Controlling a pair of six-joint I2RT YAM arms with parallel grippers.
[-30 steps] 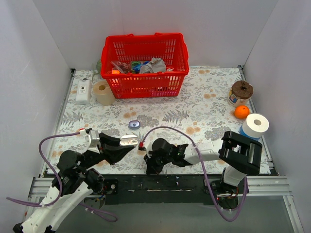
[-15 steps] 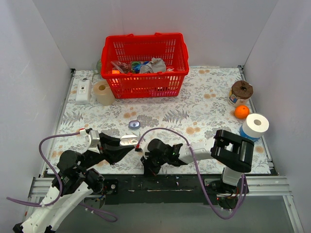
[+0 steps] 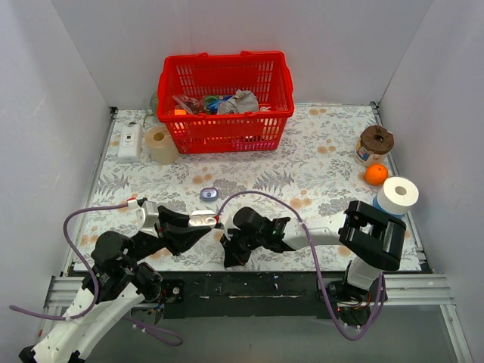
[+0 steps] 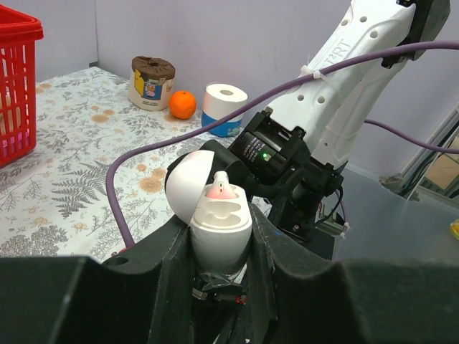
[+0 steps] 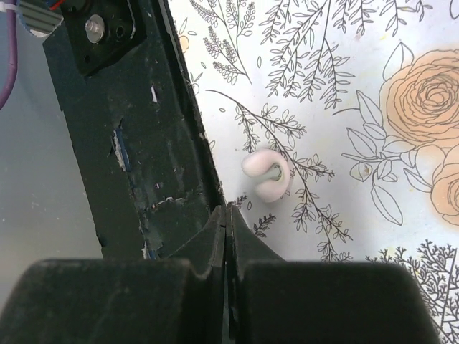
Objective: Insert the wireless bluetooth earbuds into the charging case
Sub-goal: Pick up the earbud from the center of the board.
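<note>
We see three plain white walls: a back wall [image 3: 227, 38], a left wall [image 3: 38, 113] and a right wall [image 3: 446, 91], which close in a table [image 3: 318, 162] spread with a pale cloth printed with grey ferns and tan roses. Along the near edge we see a scuffed black strip [image 3: 249, 286] with a metal rail [image 3: 423, 286] beside it, and a grey floor [image 3: 249, 336] below. We find the light even and soft, with faint shadows only, and the walls look faintly violet in the left wrist view.
</note>
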